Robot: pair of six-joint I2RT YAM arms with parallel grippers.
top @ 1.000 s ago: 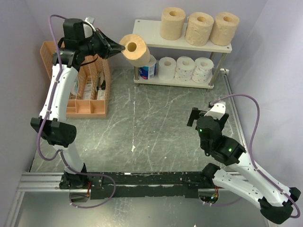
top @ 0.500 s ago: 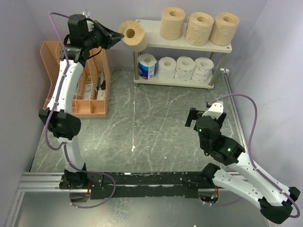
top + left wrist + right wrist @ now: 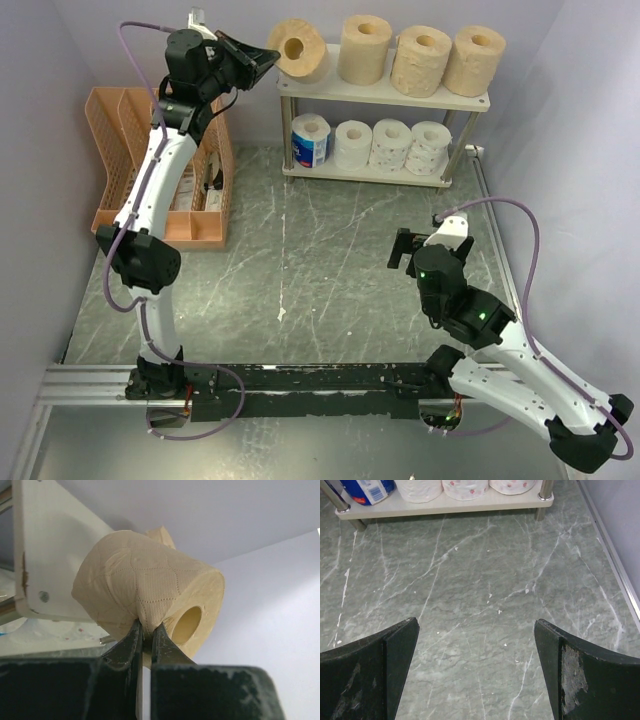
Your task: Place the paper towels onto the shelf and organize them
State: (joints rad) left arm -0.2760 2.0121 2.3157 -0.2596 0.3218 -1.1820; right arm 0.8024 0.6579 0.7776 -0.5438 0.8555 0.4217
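My left gripper point(image 3: 268, 58) is shut on a tan paper towel roll point(image 3: 298, 49), pinching its paper wall point(image 3: 145, 615), and holds it on its side at the left end of the shelf's top board point(image 3: 330, 88). Three tan rolls point(image 3: 420, 58) stand upright on that board. The lower board point(image 3: 360, 172) holds a blue-wrapped roll point(image 3: 310, 140) and three white rolls point(image 3: 390, 145). My right gripper point(image 3: 405, 250) is open and empty over the table point(image 3: 476, 630), in front of the shelf point(image 3: 445, 502).
An orange mesh file organizer point(image 3: 190, 190) stands at the left, under my left arm. Grey walls close in on both sides. A metal rail point(image 3: 300, 380) runs along the near edge.
My left gripper has carried the tan roll up and to the right, from in front of the shelf's left end onto the left end of the top board. The right arm has barely moved.
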